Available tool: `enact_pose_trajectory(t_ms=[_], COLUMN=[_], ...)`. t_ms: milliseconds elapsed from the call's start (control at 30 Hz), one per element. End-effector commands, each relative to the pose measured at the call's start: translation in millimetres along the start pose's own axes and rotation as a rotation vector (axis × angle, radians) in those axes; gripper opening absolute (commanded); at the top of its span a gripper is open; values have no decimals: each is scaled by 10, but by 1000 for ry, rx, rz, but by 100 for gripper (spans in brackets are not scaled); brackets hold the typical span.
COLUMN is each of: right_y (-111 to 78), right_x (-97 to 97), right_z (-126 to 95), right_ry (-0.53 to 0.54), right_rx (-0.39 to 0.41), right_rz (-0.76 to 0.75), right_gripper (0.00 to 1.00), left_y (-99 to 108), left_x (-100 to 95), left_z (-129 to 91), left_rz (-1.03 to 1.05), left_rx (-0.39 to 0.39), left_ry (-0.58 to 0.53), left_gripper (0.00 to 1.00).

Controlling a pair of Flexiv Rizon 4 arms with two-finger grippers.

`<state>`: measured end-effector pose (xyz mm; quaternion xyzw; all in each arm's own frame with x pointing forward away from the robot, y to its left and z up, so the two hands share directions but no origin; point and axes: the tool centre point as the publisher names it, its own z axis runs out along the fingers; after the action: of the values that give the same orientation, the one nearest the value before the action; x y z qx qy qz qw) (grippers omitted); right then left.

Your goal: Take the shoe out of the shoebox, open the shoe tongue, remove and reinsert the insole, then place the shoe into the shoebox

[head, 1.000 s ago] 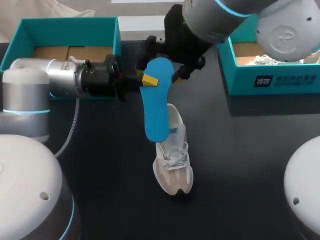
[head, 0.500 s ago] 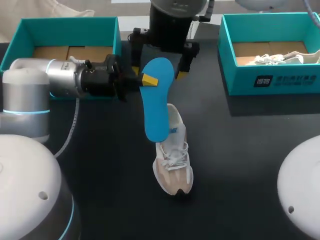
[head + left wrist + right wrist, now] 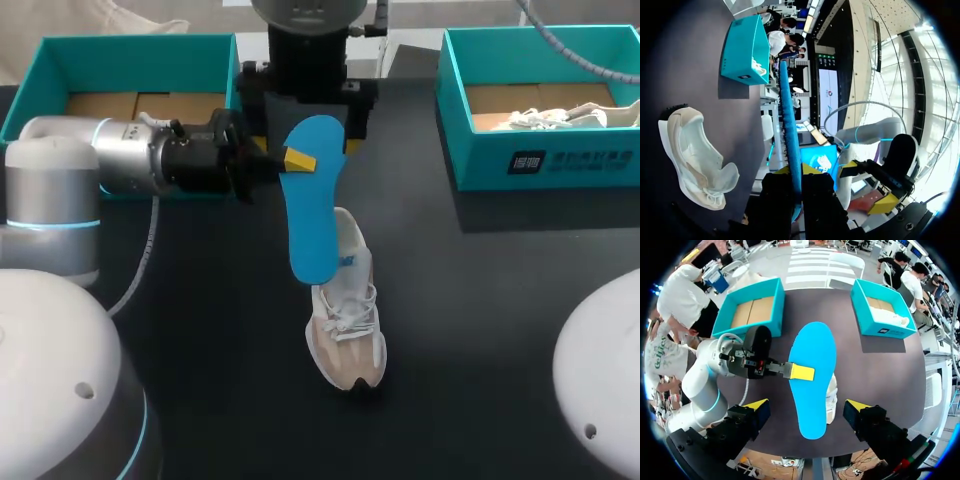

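head: thin blue foam insole (image 3: 312, 215) hung over white mesh sneaker (image 3: 348, 320) lying on black worktop (image 3: 500, 300).
left wrist: left end effector (image 3: 797, 173) pinched insole near one end; likely light, floppy, so regrip mid-length.
right wrist: right end effector (image 3: 807, 405) spread, empty.
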<state>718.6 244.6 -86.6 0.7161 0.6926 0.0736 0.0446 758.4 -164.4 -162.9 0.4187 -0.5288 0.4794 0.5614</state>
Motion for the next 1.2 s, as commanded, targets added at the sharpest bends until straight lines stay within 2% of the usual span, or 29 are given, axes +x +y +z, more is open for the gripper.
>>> enact_pose_trajectory(t_ms=[33,400,500,533,567,633,700,833,967,1067,1200], right_y=[7,7,-6,-16,-18,-22,-33,-21,-1,-18,-12], right_x=[21,21,-64,-94,-119,-148,-186,-231,-261,-282,-354], right_z=[-1,-1,-26,-55,-68,-81,-80,-108,-125,-60,37], right_ry=[-6,-6,94,189,222,220,276,484,753,893,1014], right_rx=[1,1,-9,-40,-48,-15,9,35,-9,19,14], right_rz=[0,0,4,19,28,-12,-48,-100,-93,-96,-81], right_gripper=[100,100,100,100,100,100,100,100,100,100,100], left_y=[5,5,5,5,5,5,5,5,5,5,5], left_x=[2,2,2,2,2,2,2,2,2,2,2], left_z=[-4,-4,-4,-4,-4,-4,-4,-4,-4,-4,-4], left_rz=[0,0,0,0,0,0,0,0,0,0,0], left_rx=[0,0,0,0,0,0,0,0,0,0,0], left_ry=[-2,-2,-2,-2,-2,-2,-2,-2,-2,-2,-2], left_gripper=[0,0,0,0,0,0,0,0,0,0,0])
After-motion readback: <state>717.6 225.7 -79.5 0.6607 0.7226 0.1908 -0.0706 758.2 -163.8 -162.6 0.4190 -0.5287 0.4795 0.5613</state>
